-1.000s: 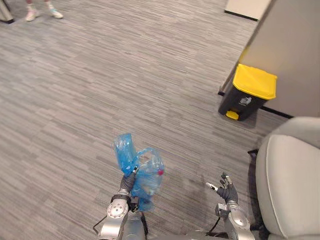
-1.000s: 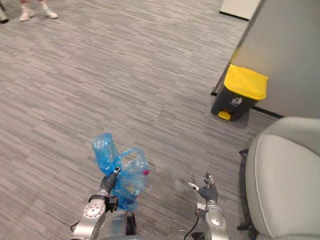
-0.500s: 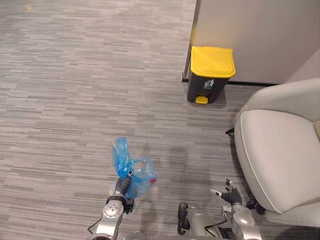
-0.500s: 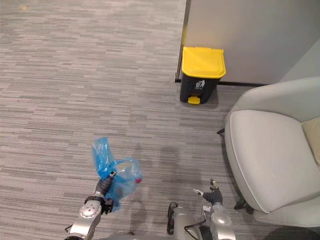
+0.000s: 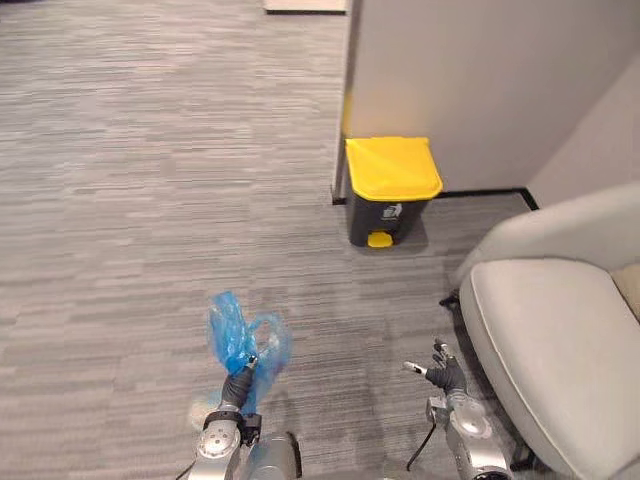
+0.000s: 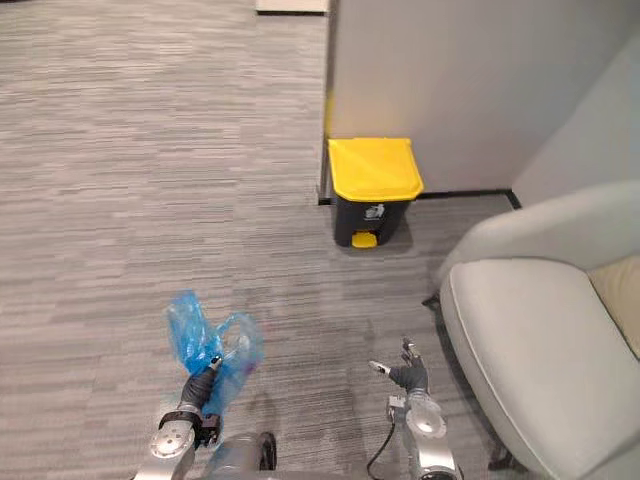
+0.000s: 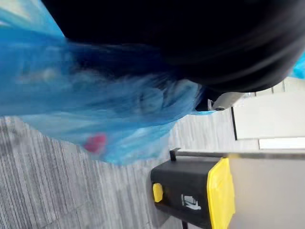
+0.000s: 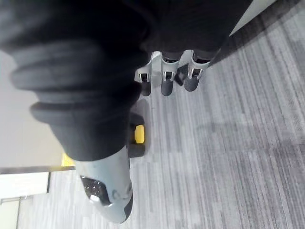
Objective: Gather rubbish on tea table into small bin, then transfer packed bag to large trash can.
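Grey carpet (image 5: 150, 150), yellow-lid bin (image 5: 390, 190) ahead. My left hand (image 5: 238, 385) grips blue bag (image 5: 240, 335) at gathered neck; prob soft, light. Right hand (image 5: 440, 372) loose, empty.

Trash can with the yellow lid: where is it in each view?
Left eye view: can upper middle, against the wall.
Right eye view: can upper middle too.
Left wrist view: can beyond the bag.
Right wrist view: can, mostly hidden by the right robot hand.
Shared landmark: the wall behind it.

Grey striped carpet floor (image 5: 150, 150) with a yellow-lidded black bin (image 5: 388, 195) and a pale armchair (image 5: 560, 340).
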You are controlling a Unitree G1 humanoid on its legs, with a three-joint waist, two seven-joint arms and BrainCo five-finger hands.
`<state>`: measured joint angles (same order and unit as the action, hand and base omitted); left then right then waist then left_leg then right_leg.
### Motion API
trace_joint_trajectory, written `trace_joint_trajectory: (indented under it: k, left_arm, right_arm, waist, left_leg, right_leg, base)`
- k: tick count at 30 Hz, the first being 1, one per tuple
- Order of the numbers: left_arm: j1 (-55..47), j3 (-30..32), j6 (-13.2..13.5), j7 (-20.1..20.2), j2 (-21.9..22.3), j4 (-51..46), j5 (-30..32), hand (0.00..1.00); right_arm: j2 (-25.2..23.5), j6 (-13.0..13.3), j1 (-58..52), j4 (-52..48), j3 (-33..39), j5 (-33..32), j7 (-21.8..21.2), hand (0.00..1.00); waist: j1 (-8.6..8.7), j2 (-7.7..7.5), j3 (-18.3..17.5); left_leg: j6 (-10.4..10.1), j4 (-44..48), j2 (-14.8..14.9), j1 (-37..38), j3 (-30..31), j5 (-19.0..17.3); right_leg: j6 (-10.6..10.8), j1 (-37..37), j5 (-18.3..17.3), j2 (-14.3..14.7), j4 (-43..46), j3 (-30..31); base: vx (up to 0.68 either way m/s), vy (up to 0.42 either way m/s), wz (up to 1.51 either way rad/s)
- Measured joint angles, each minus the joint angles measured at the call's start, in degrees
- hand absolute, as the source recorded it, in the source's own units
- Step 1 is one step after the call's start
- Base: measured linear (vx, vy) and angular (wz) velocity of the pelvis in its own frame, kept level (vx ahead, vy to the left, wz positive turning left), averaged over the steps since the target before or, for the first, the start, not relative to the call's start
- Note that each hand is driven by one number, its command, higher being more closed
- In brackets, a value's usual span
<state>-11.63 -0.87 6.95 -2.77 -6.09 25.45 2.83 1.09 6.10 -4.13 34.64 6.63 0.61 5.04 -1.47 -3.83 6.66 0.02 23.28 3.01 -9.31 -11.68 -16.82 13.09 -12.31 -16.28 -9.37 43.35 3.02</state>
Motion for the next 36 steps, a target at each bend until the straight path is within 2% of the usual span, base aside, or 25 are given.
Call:
trace_joint_trajectory:
  k: [1,2,3,5,6,7,8,9,10,11,13,15,16,17,18,20,22,23,24,26,28,31,33,34,36]
  left_arm:
    - [0.25,-0.53,-0.02,-0.07,-0.37,-0.23,-0.03,1.0]
    - [0.79,-1.22,0.0,-0.09,-0.55,-0.56,-0.05,1.0]
    - [0.94,-1.39,0.06,-0.09,-0.56,-0.7,-0.06,1.0]
    - [3.27,-1.24,0.25,-0.11,-0.48,-0.19,-0.18,1.0]
    - [4.04,-1.21,0.25,-0.16,-0.54,0.33,-0.67,1.0]
    - [4.37,-1.19,0.42,-0.17,-0.68,0.88,-0.85,1.0]
    - [4.48,-1.07,0.5,-0.16,-1.46,1.89,-1.08,1.0]
    - [4.83,-0.85,0.47,-0.17,-0.97,3.22,-1.1,1.0]
    - [5.02,-0.93,0.39,0.05,-0.39,4.52,-1.09,1.0]
    - [5.4,-0.87,0.39,0.04,0.13,4.56,-1.09,1.0]
    - [6.14,-1.17,0.41,0.23,1.54,4.54,-1.03,1.0]
    - [6.42,-1.21,0.95,0.35,3.09,3.94,-0.98,1.0]
    - [5.99,-1.18,1.13,0.35,3.72,2.66,-0.98,1.0]
    - [5.22,-1.19,1.31,0.5,3.97,1.48,-1.02,1.0]
    - [5.28,-1.1,1.29,0.57,3.96,1.38,-1.03,1.0]
    - [5.22,-0.8,1.16,0.72,3.96,1.04,-1.03,1.0]
    - [4.23,-0.79,1.16,0.73,3.99,0.74,-1.03,1.0]
    - [3.65,-0.8,1.09,0.76,4.12,0.6,-1.03,1.0]
    - [3.25,-0.78,1.05,0.74,4.86,0.58,-1.06,1.0]
    - [3.53,-0.67,0.76,0.55,4.03,2.03,-1.1,1.0]
    - [3.76,-0.62,0.77,0.2,3.12,2.13,-1.1,1.0]
    - [2.79,1.03,0.67,0.07,1.97,2.37,-1.1,1.0]
    - [1.29,1.09,0.57,0.01,1.72,2.45,-1.14,1.0]
    - [0.63,0.29,0.42,0.02,1.22,2.48,-1.14,1.0]
    - [0.27,-0.8,0.38,-0.02,1.08,2.62,-1.15,1.0]
  right_arm:
    - [-0.19,-0.11,-0.56,0.0,0.0,0.04,-0.03,0.0]
    - [-0.19,-0.21,-0.91,0.01,-0.05,0.08,-0.08,0.0]
    - [-0.16,-0.21,-0.9,0.0,-0.18,0.17,-0.07,0.0]
    - [0.23,-0.15,0.39,0.68,-0.7,0.53,-0.18,0.0]
    - [0.59,-0.13,1.02,1.26,-0.81,0.53,-0.2,0.0]
    - [0.77,-0.08,1.41,1.86,-0.82,0.53,-0.17,0.0]
    - [1.27,-0.03,1.76,2.85,-0.85,0.52,-0.16,0.0]
    - [2.23,0.02,1.7,3.58,-0.73,0.52,-0.15,0.0]
    - [3.53,-0.17,2.95,4.98,-0.68,0.53,-0.05,0.0]
    - [4.02,-0.15,3.66,4.89,-0.32,0.53,0.0,0.0]
    - [4.54,-0.3,3.47,4.87,0.71,0.51,0.04,0.0]
    - [4.34,-0.29,0.63,3.47,0.39,0.45,0.05,0.0]
    - [4.2,-0.16,-0.59,1.51,-0.47,0.38,0.01,0.0]
    - [3.4,0.02,-0.48,-0.11,-0.92,-0.09,0.02,0.0]
    - [3.0,0.07,-0.19,-0.19,-0.89,-0.12,0.03,0.0]
    - [1.78,0.06,0.75,-0.21,-0.72,-0.42,0.1,0.0]
    - [1.09,0.05,0.5,-0.42,-0.86,-0.65,0.06,0.0]
    - [0.99,0.07,0.08,-1.19,-0.73,-0.68,0.13,0.0]
    - [1.9,0.02,-0.6,-1.75,-0.59,-0.71,0.13,0.0]
    - [0.92,-0.42,-0.22,-0.06,-0.5,-0.71,0.05,0.0]
    - [1.22,-0.34,0.32,0.18,-0.25,-0.7,0.21,0.0]
    - [1.32,-0.12,2.95,1.35,-0.44,-0.53,-0.08,0.0]
    - [1.36,-0.11,4.56,3.24,-0.52,-0.02,-0.14,0.0]
    - [1.43,-0.14,4.06,3.23,-0.52,0.19,-0.18,0.0]
    - [1.61,-0.23,3.03,3.28,-0.5,0.47,-0.19,0.0]
  waist:
    - [0.89,0.33,0.33]
    - [0.93,0.85,0.75]
    - [0.99,1.48,0.98]
    - [1.18,1.58,1.1]
    - [1.4,1.9,1.26]
    - [1.71,1.94,1.31]
    - [2.64,1.65,1.22]
    - [3.4,2.5,1.3]
    - [2.88,4.36,1.47]
    - [2.95,4.78,1.75]
    - [3.84,4.99,1.85]
    - [3.81,5.06,1.92]
    - [3.54,5.4,1.86]
    - [2.81,5.47,1.89]
    - [2.51,6.01,1.74]
    - [1.03,5.21,2.29]
    - [-0.2,4.35,2.67]
    - [-0.53,5.04,2.59]
    - [-0.67,7.04,2.11]
    - [-0.8,3.76,2.23]
    - [-0.82,2.42,1.55]
    - [-1.12,2.68,1.53]
    - [-1.02,2.94,1.57]
    - [-0.77,2.53,1.57]
    - [-0.12,2.42,1.55]
  left_leg:
    - [0.56,-1.12,-0.06,2.38,-0.08,-0.48]
    - [0.72,-3.54,-0.01,6.41,-0.29,-1.16]
    - [0.68,-4.59,0.05,7.63,-0.41,-1.25]
    - [0.1,-8.14,1.18,12.29,-0.52,-1.54]
    - [0.06,-9.07,2.03,13.5,-0.42,-1.52]
    - [-0.29,-9.56,2.3,14.27,-0.13,-1.45]
    - [-2.04,-10.36,1.77,15.82,0.98,-1.75]
    - [-2.68,-10.53,2.73,16.64,2.03,-2.1]
    - [-4.28,-9.92,4.33,16.42,2.31,-0.8]
    - [-5.41,-9.76,3.94,16.3,2.78,1.89]
    - [-5.82,-8.84,3.21,17.28,4.02,6.93]
    - [-7.17,0.81,3.87,16.91,4.98,11.78]
    - [-8.51,11.41,5.28,13.38,5.43,15.14]
    - [-7.3,24.47,7.85,6.83,5.23,12.02]
    - [-6.39,28.67,8.62,4.01,4.98,9.71]
    - [-3.86,32.22,9.09,-2.41,3.74,4.61]
    - [-1.96,24.99,8.75,-6.18,3.21,2.32]
    - [-2.05,17.21,7.99,-7.41,3.39,2.43]
    - [-3.68,4.19,7.88,-7.37,5.25,6.7]
    - [-3.12,1.58,4.64,-4.61,3.0,7.58]
    - [-2.03,1.97,2.74,-4.85,2.05,6.89]
    - [-0.81,2.42,1.84,-3.15,0.16,4.4]
    - [-0.9,0.03,2.01,0.32,-1.97,1.6]
    - [-0.27,-2.41,1.44,3.18,-3.24,0.92]
    - [-0.04,-4.01,0.84,5.47,-3.29,0.56]
  right_leg:
    - [-0.48,-1.92,-0.11,0.02,5.5,-0.82]
    - [-3.15,-4.2,-1.39,-0.09,8.61,-3.61]
    - [-4.25,-5.31,-1.96,-0.12,8.51,-5.12]
    - [-8.49,-10.33,-2.99,1.34,1.8,-12.37]
    - [-10.22,-11.87,-1.84,2.83,-3.76,-14.0]
    - [-10.71,-12.33,0.07,3.79,-8.22,-14.24]
    - [-13.13,-11.75,10.18,5.6,-16.98,-14.11]
    - [-15.19,-10.52,11.92,6.57,-17.56,-14.32]
    - [-15.97,-9.86,11.82,7.72,-18.2,-14.45]
    - [-16.08,-9.7,10.47,7.33,-18.1,-14.15]
    - [-16.05,-7.04,8.67,5.86,-17.48,-15.11]
    - [-15.69,0.53,7.23,6.26,-20.36,-17.3]
    - [-15.74,4.86,6.9,6.6,-23.86,-16.9]
    - [-16.35,8.21,6.3,7.7,-27.2,-16.34]
    - [-16.38,9.31,6.28,8.23,-28.45,-15.67]
    - [-16.37,12.98,6.28,8.23,-31.27,-13.58]
    - [-15.12,15.6,5.53,7.61,-32.48,-11.83]
    - [-12.77,16.28,4.0,7.22,-31.94,-10.98]
    - [-10.99,15.79,1.69,7.63,-29.42,-10.14]
    - [-9.9,15.03,0.5,4.81,-28.44,-7.08]
    - [-9.63,15.29,0.63,3.05,-30.7,-5.01]
    - [-8.08,14.98,1.45,2.13,-29.82,-1.09]
    - [-5.42,11.0,0.43,2.08,-20.1,0.9]
    - [-2.42,5.37,1.6,0.94,-7.81,0.16]
    - [-0.51,0.93,3.45,0.02,1.19,-0.41]
  base:
    - [0.35,0.1,-0.09]
    - [0.37,0.078,0.02]
    - [0.38,0.028,-0.06]
    - [0.53,-0.069,0.06]
    - [0.43,-0.09,0.15]
    - [0.36,-0.093,0.31]
    - [0.3,-0.054,0.4]
    - [0.49,-0.073,0.1]
    - [0.59,-0.106,-0.16]
    - [0.56,-0.126,-0.24]
    - [0.48,-0.132,0.34]
    - [0.41,-0.117,0.42]
    - [0.37,-0.04,-0.05]
    - [0.35,0.002,-0.25]
    - [0.29,0.031,-0.42]
    - [0.28,0.073,-0.53]
    - [0.25,0.134,-0.52]
    - [0.27,0.232,-0.41]
    - [0.35,0.309,-0.45]
    - [0.25,0.227,-0.23]
    - [0.24,0.153,-0.1]
    - [0.24,0.144,-0.47]
    - [0.19,0.087,-0.84]
    - [0.18,0.032,-0.54]
    - [0.16,0.025,-0.11]
